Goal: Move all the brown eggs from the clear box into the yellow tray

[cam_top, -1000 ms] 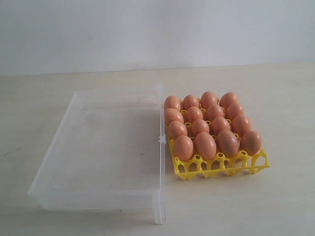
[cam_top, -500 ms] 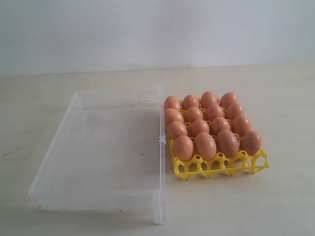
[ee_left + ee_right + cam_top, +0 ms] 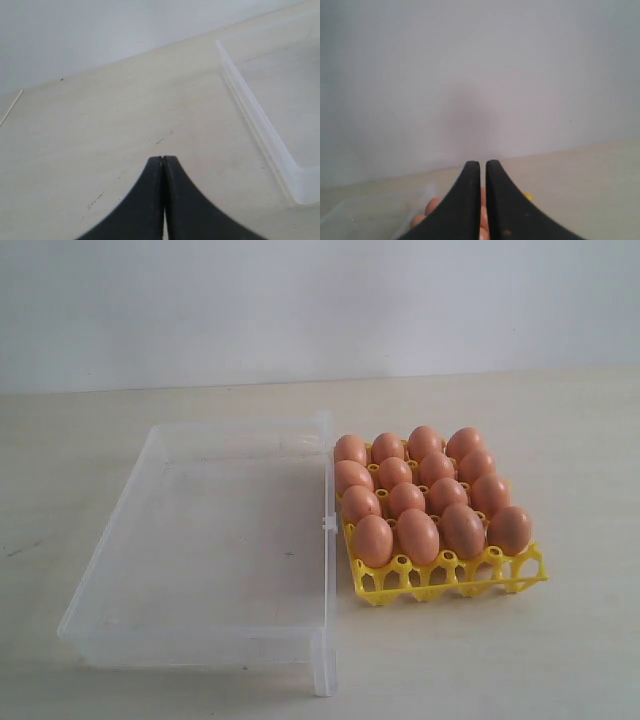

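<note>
Several brown eggs [image 3: 417,535] fill every cell of the yellow tray [image 3: 445,580], which stands right of the clear box [image 3: 210,550]. No egg lies in the box. Neither gripper shows in the exterior view. In the left wrist view my left gripper [image 3: 163,159] is shut on nothing above bare table, with a corner of the clear box [image 3: 280,150] beside it. In the right wrist view my right gripper [image 3: 483,163] is shut with a thin slit between the fingers. Brown eggs [image 3: 431,206] and a bit of yellow tray [image 3: 527,196] peek out behind it.
The light wooden table [image 3: 560,440] runs back to a plain white wall [image 3: 320,300]. The box's right wall nearly touches the tray's left side.
</note>
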Robot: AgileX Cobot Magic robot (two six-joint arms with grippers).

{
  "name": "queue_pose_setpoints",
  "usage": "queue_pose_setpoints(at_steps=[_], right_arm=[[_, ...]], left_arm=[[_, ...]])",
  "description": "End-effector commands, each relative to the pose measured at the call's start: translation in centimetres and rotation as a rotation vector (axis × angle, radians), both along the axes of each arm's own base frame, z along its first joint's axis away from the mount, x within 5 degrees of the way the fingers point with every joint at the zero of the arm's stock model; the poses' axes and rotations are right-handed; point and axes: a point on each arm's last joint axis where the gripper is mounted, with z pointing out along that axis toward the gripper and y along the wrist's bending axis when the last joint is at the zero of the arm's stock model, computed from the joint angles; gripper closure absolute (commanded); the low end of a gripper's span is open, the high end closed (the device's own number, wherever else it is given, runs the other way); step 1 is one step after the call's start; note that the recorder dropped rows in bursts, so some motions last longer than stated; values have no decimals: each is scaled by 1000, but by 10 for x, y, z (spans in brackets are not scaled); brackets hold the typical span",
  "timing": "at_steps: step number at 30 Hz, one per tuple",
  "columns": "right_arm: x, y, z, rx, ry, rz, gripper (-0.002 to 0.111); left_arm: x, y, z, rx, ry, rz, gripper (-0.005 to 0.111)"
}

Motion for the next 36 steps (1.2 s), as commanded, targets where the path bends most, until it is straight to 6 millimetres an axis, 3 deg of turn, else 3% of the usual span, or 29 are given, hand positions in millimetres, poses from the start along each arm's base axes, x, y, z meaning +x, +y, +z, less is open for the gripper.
queue_pose_setpoints(at_steps=[1,6,17,36], right_arm=[[-6,2,-12,-130,66,39,101],[-18,-2,-12,-345,10,19,101],[-37,-17,-13,-301,-22,-167,101],[-37,-17,-16,-308,14,-164,101]], left_arm=[[0,0,2,-8,-18,0,107],[0,0,2,-6,-18,-1,107],[0,0,2,-6,-18,-1,107],[0,0,2,-6,-18,0,107]])
